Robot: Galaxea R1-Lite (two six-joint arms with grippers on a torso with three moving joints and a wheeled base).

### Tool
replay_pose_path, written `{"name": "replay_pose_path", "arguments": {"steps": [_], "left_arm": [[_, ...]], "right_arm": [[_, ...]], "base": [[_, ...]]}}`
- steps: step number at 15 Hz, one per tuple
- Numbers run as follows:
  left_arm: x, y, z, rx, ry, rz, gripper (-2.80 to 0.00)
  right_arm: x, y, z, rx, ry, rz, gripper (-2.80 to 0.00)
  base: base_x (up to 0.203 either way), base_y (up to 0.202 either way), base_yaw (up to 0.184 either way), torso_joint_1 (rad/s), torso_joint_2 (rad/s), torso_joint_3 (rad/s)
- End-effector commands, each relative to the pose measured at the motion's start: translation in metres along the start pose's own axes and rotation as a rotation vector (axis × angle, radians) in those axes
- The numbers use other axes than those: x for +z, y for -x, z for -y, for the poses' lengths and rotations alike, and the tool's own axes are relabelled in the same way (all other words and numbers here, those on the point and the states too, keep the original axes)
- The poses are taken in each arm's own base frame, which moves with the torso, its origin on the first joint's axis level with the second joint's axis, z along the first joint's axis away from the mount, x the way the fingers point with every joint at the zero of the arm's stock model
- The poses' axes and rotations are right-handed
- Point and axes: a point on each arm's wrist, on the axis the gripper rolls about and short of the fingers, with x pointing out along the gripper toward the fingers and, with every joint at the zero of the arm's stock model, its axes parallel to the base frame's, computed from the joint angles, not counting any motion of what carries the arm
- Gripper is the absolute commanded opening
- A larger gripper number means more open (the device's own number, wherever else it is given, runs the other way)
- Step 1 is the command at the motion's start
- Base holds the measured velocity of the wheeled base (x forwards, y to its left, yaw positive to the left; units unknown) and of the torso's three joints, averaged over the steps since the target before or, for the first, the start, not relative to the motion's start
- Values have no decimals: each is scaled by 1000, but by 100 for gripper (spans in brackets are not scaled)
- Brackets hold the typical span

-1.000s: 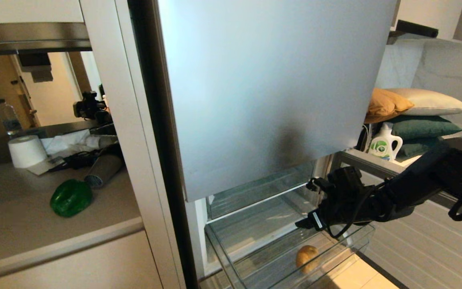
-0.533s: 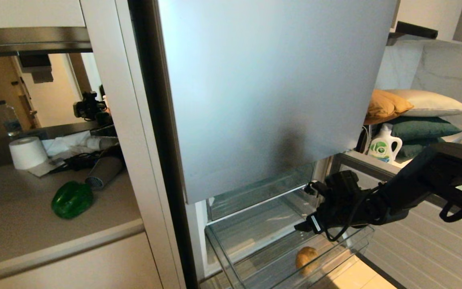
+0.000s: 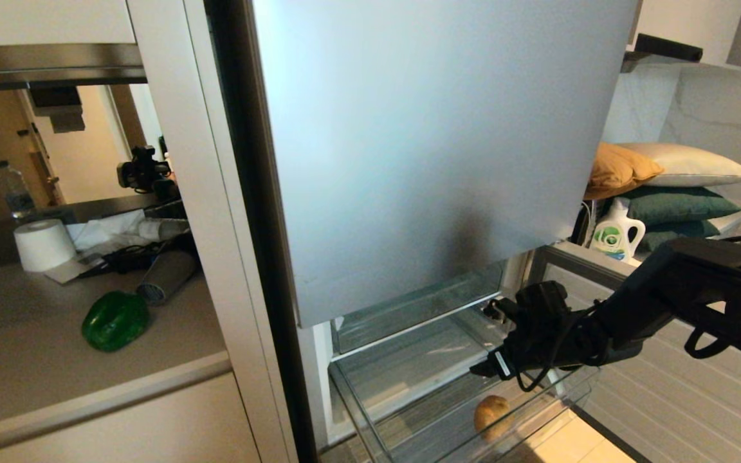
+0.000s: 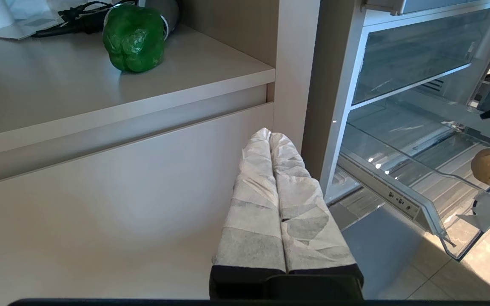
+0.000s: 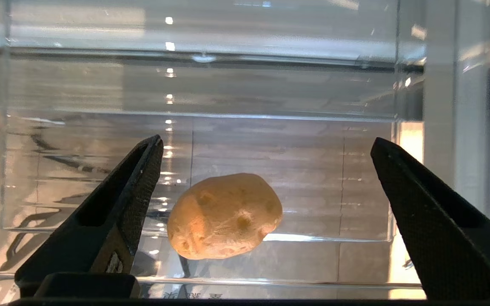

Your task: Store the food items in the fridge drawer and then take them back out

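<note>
**Q:** Step in hand, as judged from the three views?

**A:** Either the end of storing or the start of retrieval is suggested. The round tan-brown bun-like lump (image 5: 225, 216) is seen lying loose on the ribbed base of the wide, shallow, clear-plastic fridge drawer (image 3: 370, 424), near its clear front wall. The black right pincer (image 3: 485, 368) is held above the lump with its jaws spread wide; in the right wrist view the lump is framed between the two dark fingers (image 5: 138, 178), and neither is seen touching it. The glossy dark-green bell pepper (image 3: 115, 320) is found well apart, on the pale beige desk (image 3: 36, 379) beside the grey ribbed-nozzle hair dryer (image 3: 166, 275).

**Q:** State of the other arm?

**A:** The left pincer (image 4: 277, 144) is parked low before the cabinet front, its white-wrapped fingers pressed together on nothing.

**Q:** What is called for by the next move?

**A:** If the lump is to be lifted out, a descent is required until it is straddled by the jaws, followed by a gentle closure. Care is advised, since a round body may be rolled along the ribs by a one-sided touch, and the drawer's walls leave limited room.
</note>
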Motion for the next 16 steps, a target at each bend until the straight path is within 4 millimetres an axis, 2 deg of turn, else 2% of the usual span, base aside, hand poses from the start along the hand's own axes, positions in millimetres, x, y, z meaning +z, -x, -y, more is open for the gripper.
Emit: {"name": "replay_pose_path", "arguments": {"steps": [1, 5, 7, 10, 12, 16], "left_arm": [[0, 0, 0, 0, 0, 1, -280], [0, 0, 0, -1, 0, 1, -280], [0, 0, 0, 0, 0, 1, -280], [0, 0, 0, 0, 0, 1, -280], [0, 0, 0, -1, 0, 1, -280], [0, 0, 0, 0, 0, 1, -280]], "right_arm": [[-7, -7, -1, 0, -4, -23, 0], [-15, -2, -2, -21, -16, -47, 0], [-23, 12, 2, -20, -36, -52, 0], [-29, 32, 19, -1, -78, -26, 0], [-32, 30, 24, 3, -85, -28, 0], [-24, 29, 25, -1, -47, -4, 0]], "base": [[0, 0, 0, 0, 0, 0], [0, 0, 0, 0, 0, 0], [0, 0, 0, 0, 0, 0], [0, 0, 0, 0, 0, 0], [0, 0, 0, 0, 0, 0], [0, 0, 0, 0, 0, 0]]}}
